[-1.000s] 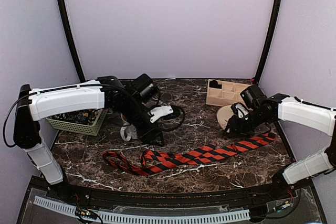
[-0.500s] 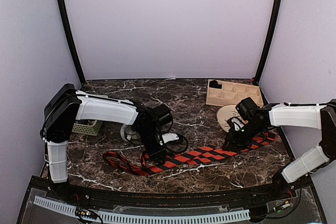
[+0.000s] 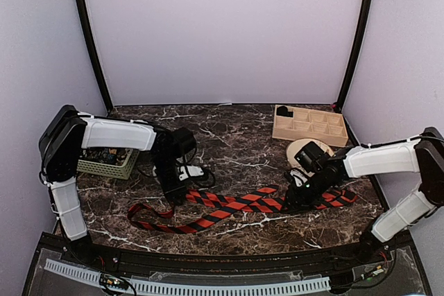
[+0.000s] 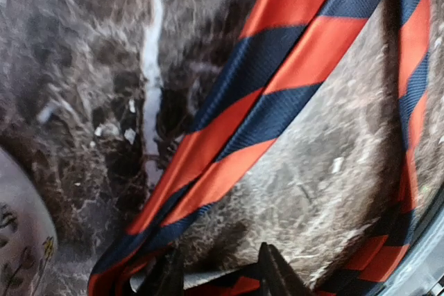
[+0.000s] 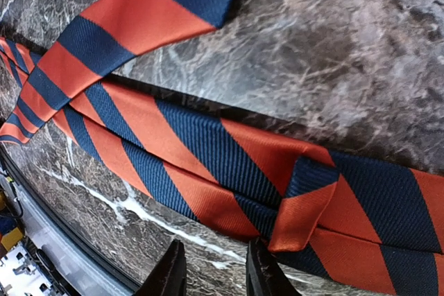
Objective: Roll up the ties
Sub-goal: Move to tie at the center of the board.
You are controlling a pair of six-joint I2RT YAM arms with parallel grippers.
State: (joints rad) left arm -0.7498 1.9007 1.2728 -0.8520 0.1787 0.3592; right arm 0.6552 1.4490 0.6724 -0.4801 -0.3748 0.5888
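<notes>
The red-and-black striped tie (image 3: 236, 204) lies in a long, partly doubled line across the front of the marble table (image 3: 243, 136). My left gripper (image 3: 173, 195) is down on its left part. In the left wrist view the tie (image 4: 263, 95) runs diagonally, and a fold with pale lining sits between the jaws of the left gripper (image 4: 222, 275). My right gripper (image 3: 295, 195) is low over the tie's right part. In the right wrist view the right gripper (image 5: 214, 272) is slightly open over bare marble, its right finger at the edge of the folded tie (image 5: 208, 150). No dotted ties show.
A green basket (image 3: 104, 161) stands at the left behind the left arm. A wooden divided box (image 3: 309, 124) and a pale round disc (image 3: 302, 149) are at the back right. A white patterned object (image 4: 21, 240) and a black cable (image 3: 201, 171) lie beside the left gripper.
My left gripper moved left and back, dragging the tie's left part with it. My right gripper slid left and forward along the tie. The whole tie shifted left.
</notes>
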